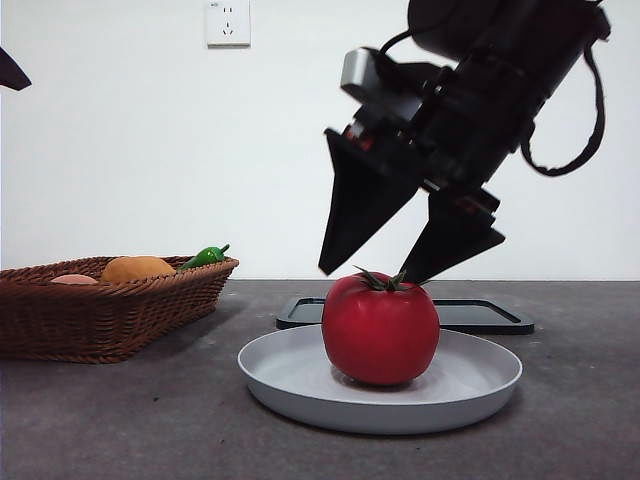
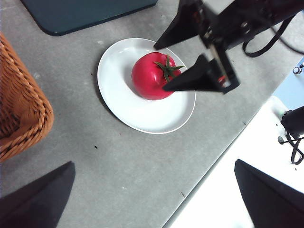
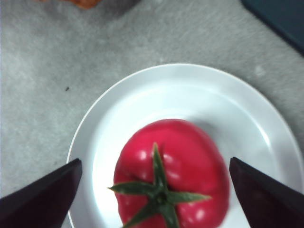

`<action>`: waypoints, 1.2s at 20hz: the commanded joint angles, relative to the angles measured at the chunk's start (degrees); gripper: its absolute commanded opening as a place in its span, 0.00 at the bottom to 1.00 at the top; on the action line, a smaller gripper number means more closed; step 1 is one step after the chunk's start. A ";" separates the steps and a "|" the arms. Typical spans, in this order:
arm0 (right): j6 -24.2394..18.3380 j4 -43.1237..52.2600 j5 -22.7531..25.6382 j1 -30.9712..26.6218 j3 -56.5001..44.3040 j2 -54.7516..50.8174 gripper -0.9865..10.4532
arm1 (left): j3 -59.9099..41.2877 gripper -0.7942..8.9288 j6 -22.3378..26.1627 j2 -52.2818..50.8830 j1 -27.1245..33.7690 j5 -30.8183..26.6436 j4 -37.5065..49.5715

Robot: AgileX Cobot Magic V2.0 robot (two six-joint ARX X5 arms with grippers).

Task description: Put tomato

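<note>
Red tomato (image 1: 380,328) sits upright on white plate (image 1: 300,385). Right pincer (image 1: 412,262) hangs just above the stem, jaws wide, gripping nothing, likely so it can grasp the fruit. Left pincer (image 2: 152,199) waits apart over the table (image 2: 123,161), jaws wide.

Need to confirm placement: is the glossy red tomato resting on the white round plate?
Touching. Front view shows the tomato sitting on the plate, no gap beneath it.

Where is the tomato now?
In the front view the tomato sits on the white plate at the table's middle, right of the wicker basket. The right tool hangs open just above it.
</note>
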 commanded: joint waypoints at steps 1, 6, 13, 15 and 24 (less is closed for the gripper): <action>0.13 0.72 1.46 1.16 1.01 2.49 0.52 | 1.25 0.66 1.07 0.31 -0.22 0.31 0.46; 0.13 0.66 2.49 1.46 1.01 5.79 0.52 | 1.25 0.66 1.07 0.31 -0.22 0.31 0.48; 0.15 0.35 2.43 1.70 1.01 7.08 0.29 | 1.25 0.66 1.07 0.31 -0.22 0.31 0.46; 0.17 0.35 2.36 1.70 1.09 6.78 0.27 | 1.25 0.66 1.07 0.31 -0.22 0.31 0.48; 0.04 -1.99 8.50 -1.44 15.26 3.45 0.26 | 1.25 0.66 1.07 0.31 -0.22 0.31 0.63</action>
